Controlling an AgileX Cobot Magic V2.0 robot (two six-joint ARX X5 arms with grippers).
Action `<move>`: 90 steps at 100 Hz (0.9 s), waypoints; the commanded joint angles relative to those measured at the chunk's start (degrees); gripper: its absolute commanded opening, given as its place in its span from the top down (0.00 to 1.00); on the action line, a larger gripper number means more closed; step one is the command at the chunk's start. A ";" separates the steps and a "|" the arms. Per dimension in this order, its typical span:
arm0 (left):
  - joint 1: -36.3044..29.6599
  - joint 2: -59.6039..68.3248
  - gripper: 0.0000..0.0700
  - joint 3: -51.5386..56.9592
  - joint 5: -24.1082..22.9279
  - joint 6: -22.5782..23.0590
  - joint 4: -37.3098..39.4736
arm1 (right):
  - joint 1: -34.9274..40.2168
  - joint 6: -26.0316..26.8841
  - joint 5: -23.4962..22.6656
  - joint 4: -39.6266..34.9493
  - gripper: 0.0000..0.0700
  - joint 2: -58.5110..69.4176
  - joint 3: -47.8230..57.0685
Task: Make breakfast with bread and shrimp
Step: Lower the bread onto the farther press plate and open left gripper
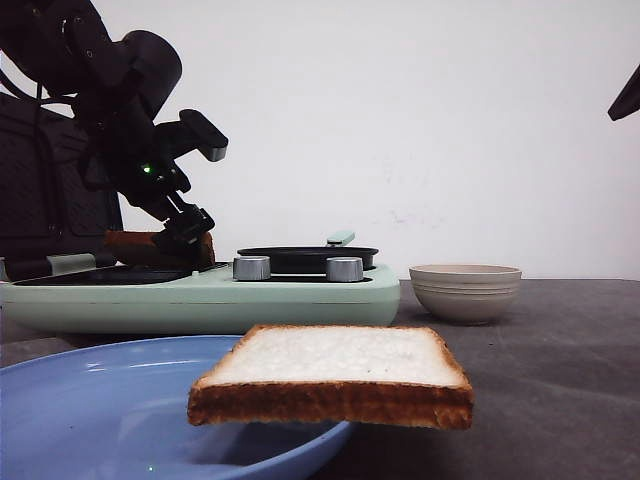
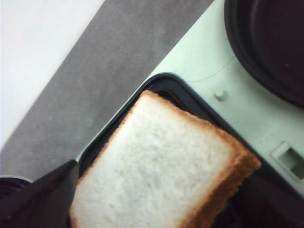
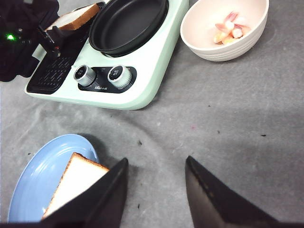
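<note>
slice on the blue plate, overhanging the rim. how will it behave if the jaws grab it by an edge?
The bread slice holds flat past the blue plate rim without drooping, so it is probably fairly stiff, helped by its browned crust. The pale, porous face suggests it is light and easily dented by a hard squeeze. Lying flat, it should slide, not roll.

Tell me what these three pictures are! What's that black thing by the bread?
It is a robot with two arms. One camera looks forward over the table; one sits on each wrist. The black thing is the left gripper, holding a bread slice over the dark grill plate of a green cooker, beside its round pan. The right gripper hangs open above the table, holding nothing. Another slice lies on a blue plate. The bowl holds shrimp.
</note>
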 commanded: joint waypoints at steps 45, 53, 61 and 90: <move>3.28 -4.15 0.20 1.62 10.21 -14.67 -0.94 | 0.09 -0.28 -0.04 0.46 0.67 0.28 1.01; 3.93 -4.50 0.20 1.62 11.67 -16.74 -0.90 | 0.09 -0.28 -0.07 0.46 0.67 0.28 1.03; 4.42 -4.74 0.20 1.62 12.68 -18.58 -0.92 | 0.09 -0.28 -0.09 0.46 0.67 0.28 1.01; 5.53 -4.87 0.20 1.62 14.27 -20.31 -2.64 | 0.09 -0.28 -0.15 0.44 0.67 0.28 1.01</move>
